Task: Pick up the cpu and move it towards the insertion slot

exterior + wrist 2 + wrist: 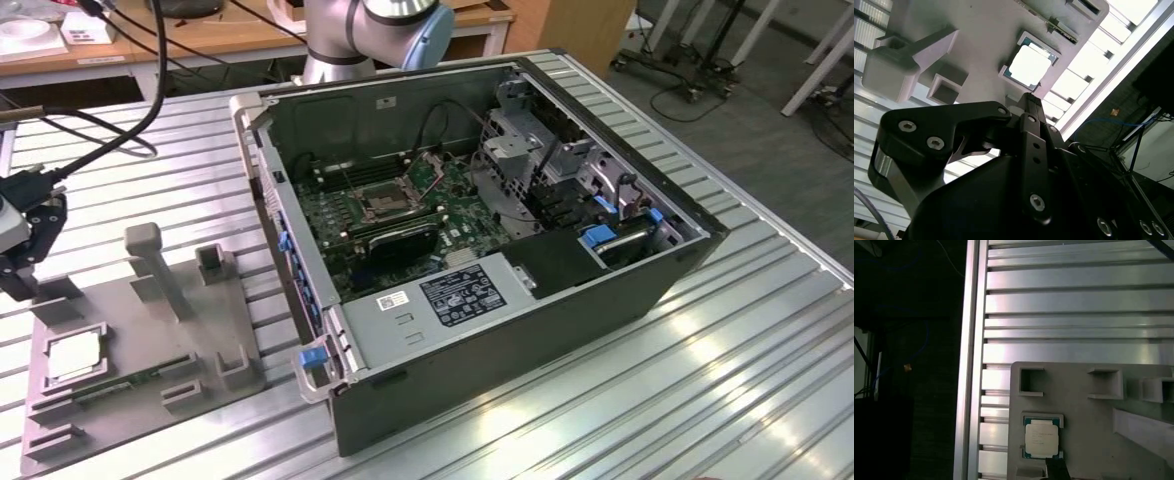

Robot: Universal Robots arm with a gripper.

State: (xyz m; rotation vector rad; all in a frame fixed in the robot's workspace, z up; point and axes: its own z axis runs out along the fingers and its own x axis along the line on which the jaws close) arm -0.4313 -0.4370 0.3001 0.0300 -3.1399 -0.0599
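The small, flat, silver-faced square cpu (1041, 437) lies ungrasped in the grey plastic tray's (147, 330) square recess. The black metal gripper (24, 262) hovers just above that tray; whether released or clenched, I cannot tell. Best to centre squarely over the chip and take it by the edges.

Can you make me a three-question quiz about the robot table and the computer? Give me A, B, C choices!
1. The circuit board around the insertion slot is: A red, B green, C yellow.
2. The cpu sits: A in the insertion slot, B on the floor, C in the grey tray.
3. The computer case is: A open, B shut, C wrapped.
Answers: B, the board looks green; C, it lies in the tray's square recess; A, its insides show.
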